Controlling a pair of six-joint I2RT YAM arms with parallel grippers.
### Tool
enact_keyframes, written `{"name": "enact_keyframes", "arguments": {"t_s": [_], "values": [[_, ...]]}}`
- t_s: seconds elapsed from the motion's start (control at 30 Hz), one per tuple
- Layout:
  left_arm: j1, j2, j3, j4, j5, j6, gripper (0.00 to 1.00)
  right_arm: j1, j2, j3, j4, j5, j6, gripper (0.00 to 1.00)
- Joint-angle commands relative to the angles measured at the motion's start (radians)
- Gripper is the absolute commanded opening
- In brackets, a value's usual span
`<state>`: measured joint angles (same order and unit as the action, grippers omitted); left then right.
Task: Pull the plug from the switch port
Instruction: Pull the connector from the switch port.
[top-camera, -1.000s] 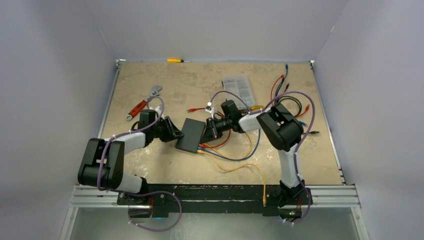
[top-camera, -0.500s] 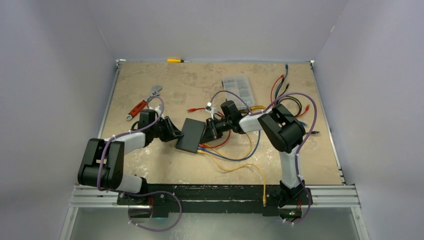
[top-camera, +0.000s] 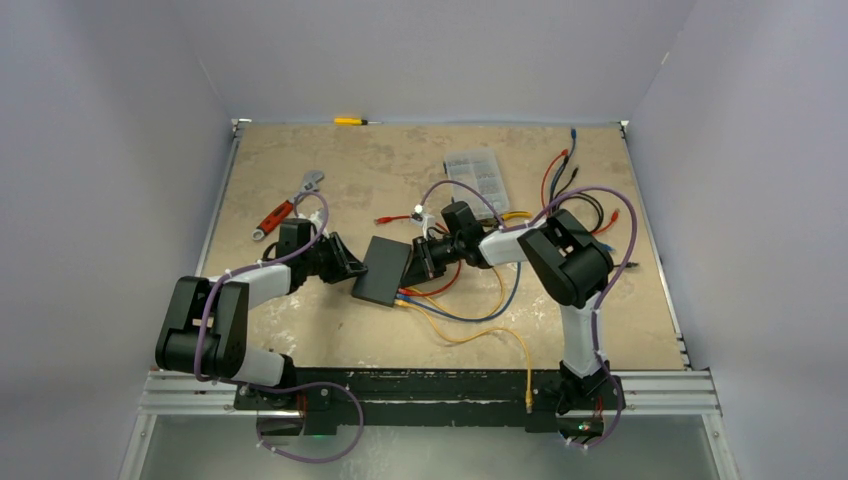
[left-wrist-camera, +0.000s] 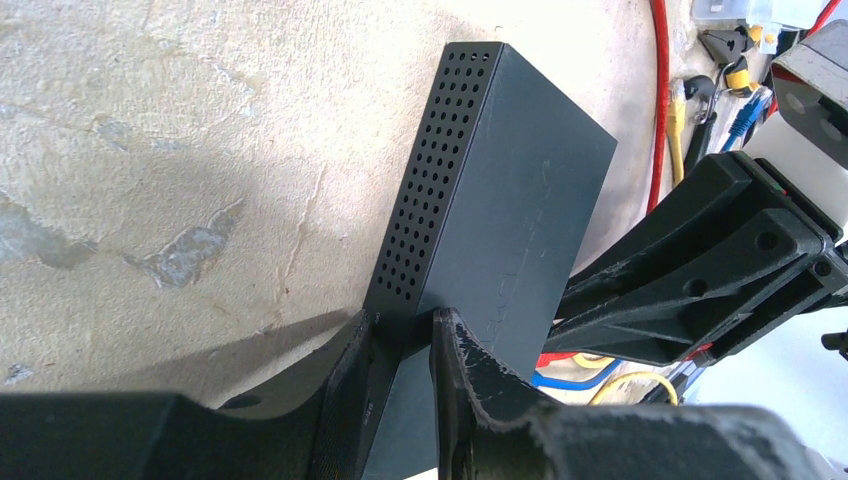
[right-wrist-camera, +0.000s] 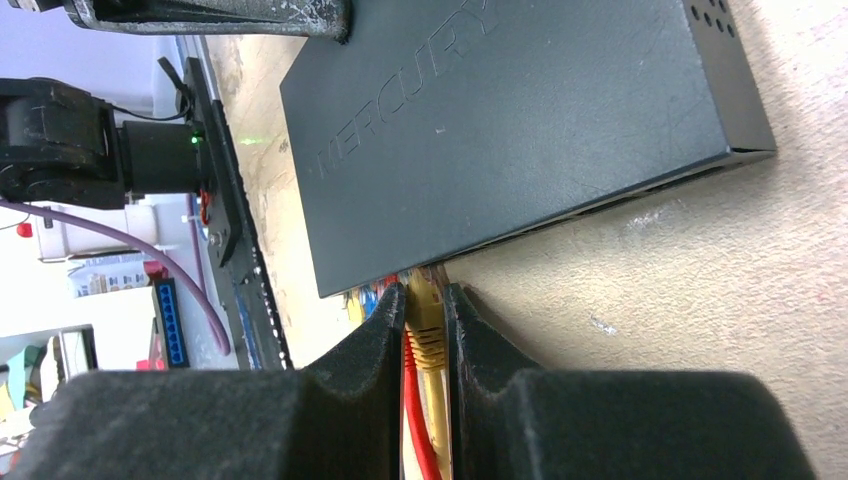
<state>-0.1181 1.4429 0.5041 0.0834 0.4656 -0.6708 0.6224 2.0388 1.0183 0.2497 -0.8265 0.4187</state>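
The switch (top-camera: 382, 270), a flat matte-black box, lies mid-table between both arms. In the left wrist view my left gripper (left-wrist-camera: 400, 328) is shut on the near corner of the switch (left-wrist-camera: 500, 190), one finger on the perforated side, the other on the top face. From the top, the left gripper (top-camera: 352, 268) sits at the box's left edge. My right gripper (right-wrist-camera: 425, 296) is shut on a yellow plug (right-wrist-camera: 427, 318) right at the port edge of the switch (right-wrist-camera: 500, 120). A red cable (right-wrist-camera: 412, 400) runs alongside it between the fingers. The right gripper (top-camera: 414, 266) stands at the box's right side.
Blue, red and yellow cables (top-camera: 470, 318) trail from the switch to the right. A clear organiser box (top-camera: 475, 172) and loose leads (top-camera: 590, 200) lie at the back right. A red-handled wrench (top-camera: 285, 210) lies at the left, a yellow screwdriver (top-camera: 350, 120) by the back wall.
The left jaws have closed slightly tighter on the switch. The right arm's elbow has drifted a little to the right. The switch and plug have not visibly moved.
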Motion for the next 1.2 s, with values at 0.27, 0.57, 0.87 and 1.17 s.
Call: {"name": "enact_keyframes", "arguments": {"t_s": [0.27, 0.57, 0.87, 1.17], "values": [[0.012, 0.053, -0.049, -0.131, -0.177, 0.04, 0.17, -0.034, -0.012, -0.063, -0.198, 0.139, -0.097, 0.0], [0.012, 0.056, -0.051, -0.129, -0.182, 0.04, 0.16, -0.048, -0.024, -0.075, -0.211, 0.134, -0.118, 0.0], [0.014, 0.056, -0.047, -0.129, -0.182, 0.039, 0.16, -0.055, -0.041, -0.081, -0.241, 0.112, -0.146, 0.0], [0.014, 0.06, -0.046, -0.129, -0.182, 0.04, 0.15, -0.059, -0.031, -0.087, -0.247, 0.111, -0.158, 0.0]]}}
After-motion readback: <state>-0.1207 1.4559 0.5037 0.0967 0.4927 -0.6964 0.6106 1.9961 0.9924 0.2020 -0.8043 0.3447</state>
